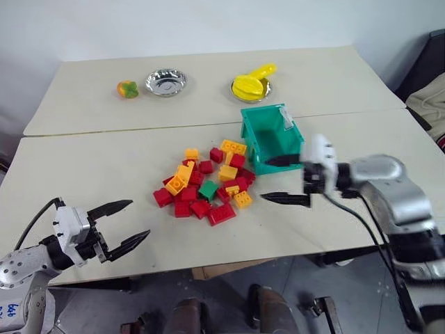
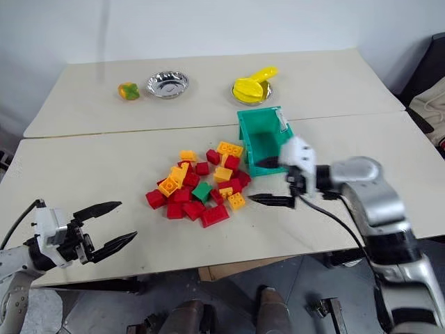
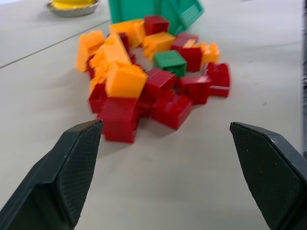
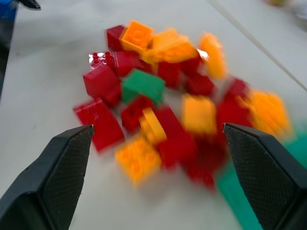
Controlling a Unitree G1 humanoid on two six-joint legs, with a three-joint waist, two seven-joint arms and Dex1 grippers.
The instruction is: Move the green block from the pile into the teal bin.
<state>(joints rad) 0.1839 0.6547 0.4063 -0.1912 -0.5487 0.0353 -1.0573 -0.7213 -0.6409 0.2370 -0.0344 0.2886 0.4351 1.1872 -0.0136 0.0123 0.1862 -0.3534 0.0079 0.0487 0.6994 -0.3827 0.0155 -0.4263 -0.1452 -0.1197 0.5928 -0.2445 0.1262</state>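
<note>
Ahead of the right gripper [image 1: 284, 180], the green block [image 1: 208, 190] lies wedged in the pile [image 1: 205, 184], beside the teal bin [image 1: 270, 137]. Closing there could drag red neighbours along, since they crowd it, perhaps touching. Both grippers, the left gripper [image 1: 122, 223] included, stand wide apart, holding and touching nothing.

Dark-green studded green block [image 1: 208, 190] lies flat in the pile [image 1: 204, 184] of red and yellow-orange bricks, beside the wide-open right pincer [image 1: 284, 179], with the upright teal bin [image 1: 270, 137] just behind that pincer's far finger.
</note>
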